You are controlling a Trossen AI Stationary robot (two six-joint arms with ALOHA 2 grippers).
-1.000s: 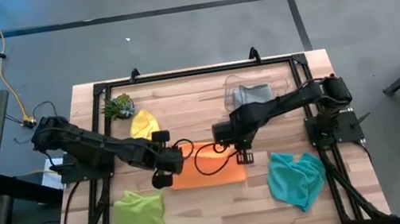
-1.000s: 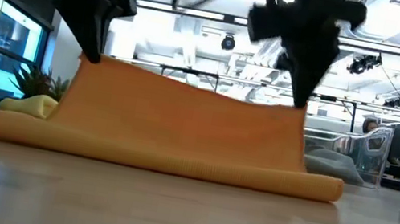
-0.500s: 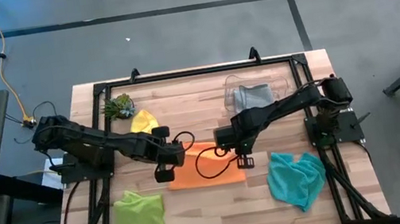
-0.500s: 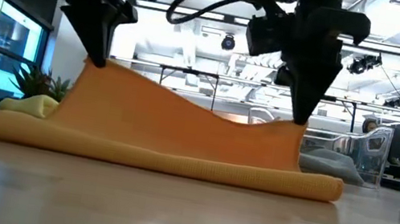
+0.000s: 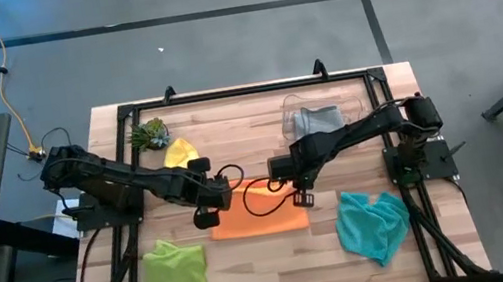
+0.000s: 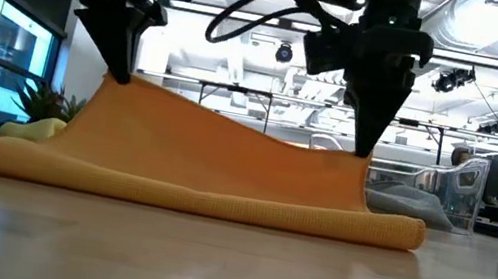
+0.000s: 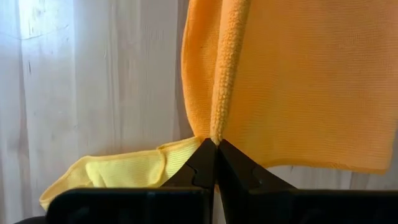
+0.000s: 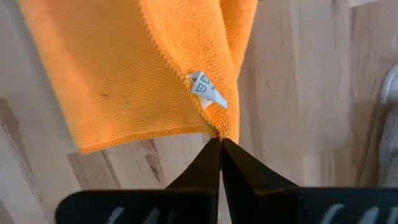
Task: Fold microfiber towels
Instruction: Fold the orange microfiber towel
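An orange microfiber towel (image 5: 262,218) is at the table's middle, its far edge raised and its near fold (image 6: 199,197) on the wood. My left gripper (image 6: 120,75) is shut on its raised left corner and my right gripper (image 6: 362,150) on its raised right corner, a little lower. The edge between them sags. A yellow towel (image 5: 180,154) lies behind the left gripper. A lime green towel (image 5: 173,272) rests near the front left, and a teal one (image 5: 371,223) is crumpled at the front right. A grey towel (image 5: 317,120) sits in the clear bin. My left gripper pinches the orange towel's left corner (image 7: 214,132) between its two fingers, which come from above, slanting down. The hemmed edge runs away from the fingertips. The cloth hangs below them, its lower part on the table. My right gripper pinches the right corner (image 8: 219,129) between its two fingers, just beside the white tag (image 8: 204,87). The fingers point down. The cloth hangs below them, slack along the top edge, and its lower fold lies on the table.
A small spiky plant (image 5: 149,134) stands at the far left. The clear bin (image 5: 327,109) stands at the far right. A black frame (image 5: 243,90) runs around the table's edge. Bare wood shows in front of the orange towel.
My left gripper has gone a little toward the far right, nearer the other. My right gripper has sunk slightly. The towel's raised edge, nearly straight before, now sags between the two grippers, while its lower fold has stayed on the table.
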